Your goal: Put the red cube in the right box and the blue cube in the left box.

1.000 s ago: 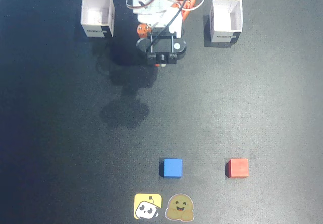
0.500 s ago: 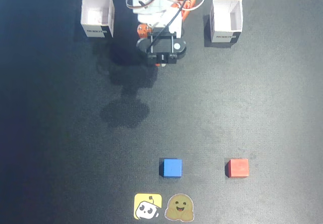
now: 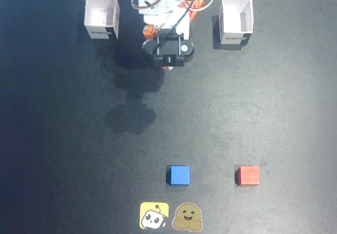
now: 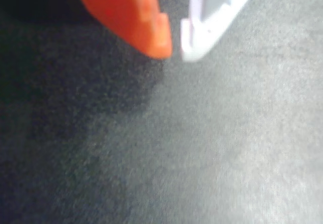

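Observation:
In the fixed view the blue cube [image 3: 179,174] and the red cube [image 3: 247,175] sit apart on the black mat near the bottom, the red one to the right. Two white open boxes with black labels stand at the top, one on the left [image 3: 100,32] and one on the right [image 3: 234,35]; both look empty. My arm is folded at the top middle between the boxes, with the gripper [image 3: 168,67] pointing down, far from both cubes. In the wrist view the gripper [image 4: 175,50] has its orange and white fingertips almost together, with nothing between them, over bare mat.
Two cartoon stickers, one yellow [image 3: 154,215] and one brown [image 3: 188,216], lie at the bottom edge below the blue cube. The arm's shadow falls on the mat left of centre. Black mat covers the whole surface.

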